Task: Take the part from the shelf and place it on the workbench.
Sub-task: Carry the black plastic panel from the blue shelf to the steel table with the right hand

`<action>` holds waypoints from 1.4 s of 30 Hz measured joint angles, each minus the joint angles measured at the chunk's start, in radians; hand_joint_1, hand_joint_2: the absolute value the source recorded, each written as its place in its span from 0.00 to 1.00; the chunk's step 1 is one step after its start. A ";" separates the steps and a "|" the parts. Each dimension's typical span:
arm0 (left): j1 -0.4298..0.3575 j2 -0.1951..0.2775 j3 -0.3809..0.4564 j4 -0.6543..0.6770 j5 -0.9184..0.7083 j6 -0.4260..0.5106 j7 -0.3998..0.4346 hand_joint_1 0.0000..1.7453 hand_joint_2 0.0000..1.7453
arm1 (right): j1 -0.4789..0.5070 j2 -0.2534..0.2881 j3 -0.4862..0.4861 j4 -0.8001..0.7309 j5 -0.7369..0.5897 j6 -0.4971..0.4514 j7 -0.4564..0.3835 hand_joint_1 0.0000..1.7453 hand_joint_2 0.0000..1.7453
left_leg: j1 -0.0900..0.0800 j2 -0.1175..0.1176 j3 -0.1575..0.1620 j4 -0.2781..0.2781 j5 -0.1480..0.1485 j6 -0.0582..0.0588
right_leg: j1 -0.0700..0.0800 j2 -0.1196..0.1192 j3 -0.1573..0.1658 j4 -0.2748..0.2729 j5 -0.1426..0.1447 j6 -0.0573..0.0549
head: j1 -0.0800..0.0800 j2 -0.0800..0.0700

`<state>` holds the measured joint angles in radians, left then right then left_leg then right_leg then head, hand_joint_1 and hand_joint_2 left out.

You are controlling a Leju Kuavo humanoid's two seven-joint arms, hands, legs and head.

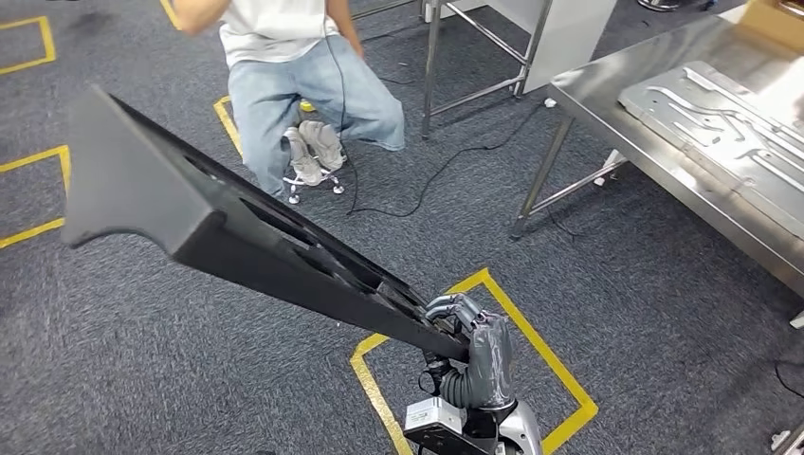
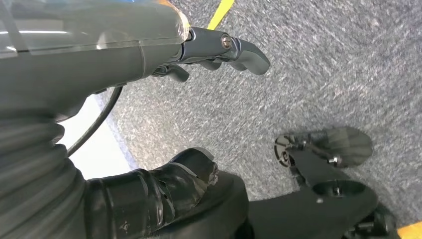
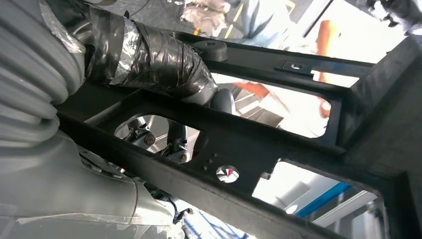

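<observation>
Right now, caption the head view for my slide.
Right hand grips long black part, steel workbench ahead right.

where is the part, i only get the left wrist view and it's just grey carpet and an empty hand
Observer: The right hand grips the long black plastic frame part by its near end; the far end sticks out up and to the left over the floor.
Operator: how about the bench
Observer: The stainless steel workbench stands ahead on the right; the part is not over it.
Operator: anything on top of it
Observer: A grey pressed metal panel lies flat on it.
</observation>
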<state>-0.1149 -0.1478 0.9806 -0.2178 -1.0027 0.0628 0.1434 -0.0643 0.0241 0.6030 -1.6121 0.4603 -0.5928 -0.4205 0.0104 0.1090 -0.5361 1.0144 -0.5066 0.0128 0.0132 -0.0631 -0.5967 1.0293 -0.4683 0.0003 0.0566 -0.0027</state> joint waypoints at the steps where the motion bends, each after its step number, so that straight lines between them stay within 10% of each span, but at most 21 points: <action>1: -0.001 0.000 0.000 0.000 0.001 0.000 0.000 0.00 1.00 | 0.000 0.000 0.000 0.000 0.000 0.000 0.000 0.98 1.00 | 0.000 0.005 0.003 -0.002 -0.003 -0.005 | -0.004 0.012 0.002 -0.005 0.003 -0.005 | 0.000 0.000; 8: 0.001 0.000 0.001 0.000 0.003 0.000 -0.002 0.00 1.00 | -0.003 0.002 0.003 0.002 0.000 0.003 0.000 0.98 1.00 | 0.007 -0.101 -0.119 0.266 -0.124 -0.024 | -0.016 0.095 0.011 -0.018 0.010 -0.029 | -0.002 0.000; 12: 0.005 0.002 0.002 0.000 0.003 0.000 -0.002 0.00 1.00 | -0.003 0.002 0.004 0.003 0.000 0.006 0.000 0.98 1.00 | 0.015 -0.154 -0.038 0.069 -0.006 -0.021 | -0.019 0.151 0.005 0.006 0.000 -0.016 | -0.002 0.000; 14: 0.004 0.002 0.003 0.000 0.003 0.000 -0.002 0.00 1.00 | -0.004 0.002 0.005 0.003 0.000 0.006 0.000 0.98 1.00 | 0.015 -0.185 -0.021 0.026 -0.002 -0.014 | -0.021 0.170 -0.006 0.013 0.000 -0.003 | -0.002 0.000; 16: 0.002 0.001 0.003 0.000 0.003 0.001 -0.002 0.00 1.00 | -0.003 0.002 0.006 0.003 0.001 0.006 0.000 0.98 1.00 | 0.013 -0.170 -0.021 0.022 0.001 -0.003 | -0.023 0.189 -0.014 0.012 0.006 0.009 | -0.002 0.000; 18: 0.001 0.000 0.003 0.000 0.002 0.001 -0.002 0.00 1.00 | -0.003 0.002 0.006 0.003 0.001 0.006 0.000 0.98 1.00 | 0.016 -0.144 -0.017 0.013 0.007 0.012 | -0.020 0.158 -0.027 0.034 -0.008 0.018 | 0.001 0.000; 20: 0.002 0.000 0.004 0.000 0.002 0.002 -0.002 0.00 1.00 | -0.005 0.002 0.007 0.003 0.001 0.005 0.000 0.98 1.00 | 0.016 -0.119 -0.014 0.008 0.008 0.022 | -0.020 0.099 -0.072 0.127 -0.059 0.025 | 0.005 0.000; 23: 0.005 0.000 0.005 0.000 0.002 0.002 -0.002 0.00 1.00 | -0.005 0.001 0.008 0.004 0.001 0.005 0.000 0.98 1.00 | 0.012 -0.079 -0.012 0.008 0.004 0.027 | -0.026 0.073 -0.149 0.277 -0.107 0.033 | 0.006 0.000; 29: 0.003 0.000 0.005 0.000 -0.002 0.001 -0.002 0.00 1.00 | -0.008 0.001 0.009 0.006 0.001 0.004 0.000 0.98 1.00 | 0.004 -0.020 0.008 0.007 -0.014 0.009 | -0.006 -0.009 -0.017 0.014 0.015 0.009 | 0.006 0.000; 32: -0.001 0.000 0.005 0.000 -0.004 0.001 -0.002 0.00 1.00 | -0.006 0.000 0.009 0.005 0.000 0.002 0.000 0.98 1.00 | 0.001 -0.001 0.019 0.003 -0.022 -0.005 | -0.006 0.015 -0.014 0.000 0.014 -0.003 | 0.005 0.000; 34: -0.003 0.000 0.005 0.000 -0.005 0.001 -0.002 0.00 1.00 | -0.007 0.001 0.009 0.004 0.001 0.000 0.000 0.98 1.00 | 0.004 -0.040 0.005 0.045 -0.053 -0.014 | -0.014 0.036 -0.005 -0.013 0.020 -0.015 | 0.004 0.000; 38: 0.001 0.001 0.005 0.000 -0.007 0.002 -0.002 0.00 1.00 | -0.008 0.002 0.010 0.003 0.001 -0.004 0.000 0.98 1.00 | 0.007 -0.100 -0.110 0.265 -0.136 -0.023 | -0.019 0.084 -0.002 -0.015 0.022 -0.024 | 0.002 0.000; 42: 0.004 0.005 0.005 0.000 -0.009 0.003 0.000 0.00 1.00 | -0.006 0.002 0.010 0.003 0.013 -0.009 0.000 0.98 1.00 | 0.011 -0.107 -0.065 0.113 -0.016 -0.025 | -0.019 0.122 -0.005 0.005 0.011 -0.015 | 0.002 0.000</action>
<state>-0.1111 -0.1432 0.9857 -0.2178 -1.0115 0.0653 0.1433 -0.0704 0.0259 0.6134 -1.6088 0.4734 -0.6016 -0.4204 0.0214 0.0021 -0.6016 1.1269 -0.5227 -0.0120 -0.0063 0.0585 -0.6013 1.0347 -0.4570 -0.0146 0.0587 -0.0027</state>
